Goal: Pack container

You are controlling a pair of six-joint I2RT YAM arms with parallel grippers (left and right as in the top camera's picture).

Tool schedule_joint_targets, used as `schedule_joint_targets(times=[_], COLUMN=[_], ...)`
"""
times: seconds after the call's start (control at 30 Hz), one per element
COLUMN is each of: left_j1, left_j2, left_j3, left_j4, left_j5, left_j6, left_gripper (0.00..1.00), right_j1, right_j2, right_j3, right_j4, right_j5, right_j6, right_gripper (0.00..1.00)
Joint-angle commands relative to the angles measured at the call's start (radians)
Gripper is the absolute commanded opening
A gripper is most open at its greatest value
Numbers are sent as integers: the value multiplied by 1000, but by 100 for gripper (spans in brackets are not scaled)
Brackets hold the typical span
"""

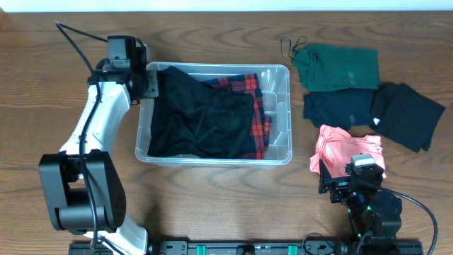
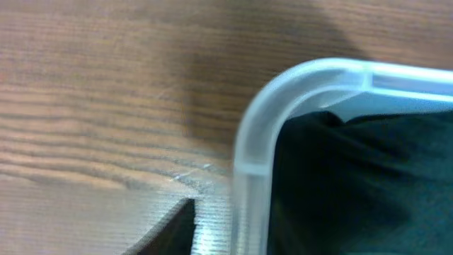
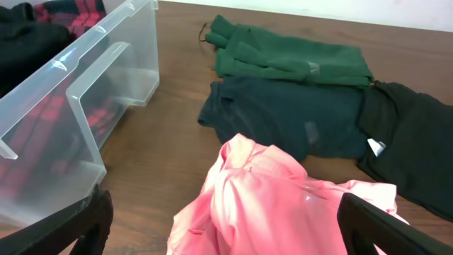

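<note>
Clear plastic forms the container (image 1: 212, 161), which is set at the middle of the table (image 1: 212, 205). A black garment (image 1: 198, 117) is heaped inside it over a red plaid garment (image 1: 260, 113). The left hand (image 1: 146, 83) is held at the container's far left corner, just beside the rim or touching it. Only one dark fingertip (image 2: 173, 230) is shown by the left wrist camera, but that hand is slightly open. The right hand (image 3: 226, 230) is spread wide and empty above a pink garment (image 1: 340, 145). Beyond it a green garment (image 1: 340, 67), a dark navy garment (image 1: 338, 108) and a second black garment (image 1: 407, 113) are laid, all outside the container.

Several risks can be judged from this. If cloth is caught by the left hand, the black garment could be dragged over the rim when the arm is lifted. The container looks light, and it could be nudged askew by a hand so close to its corner. The black garment is bunched, not flattened, so room may be lost and later pieces could be left hanging over the wall. The pink garment is crumpled. If only its top fold is pinched, it could be unfurled in transit and snagged on the container's near wall.
</note>
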Motion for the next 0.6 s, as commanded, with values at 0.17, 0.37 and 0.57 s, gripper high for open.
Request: schedule_joint_targets(times=[0.17,0.37,0.57], left_j1=[10,13,61], left_j2=[-69,-198,-357], left_j3=[175,349,409], left_j4=[-204,-382,-509], left_j5=[23,23,-85], left_j6=[-29,-28,-119], left_gripper=[74,76,87], right_j1=[-8,-8,-8], right_j2=[-6,-6,-6], right_j3=[-3,-3,-3], right_j4=[-1,-1,-1], right_j5=[-8,-8,-8], right_j6=[13,13,13], right_gripper=[99,99,99])
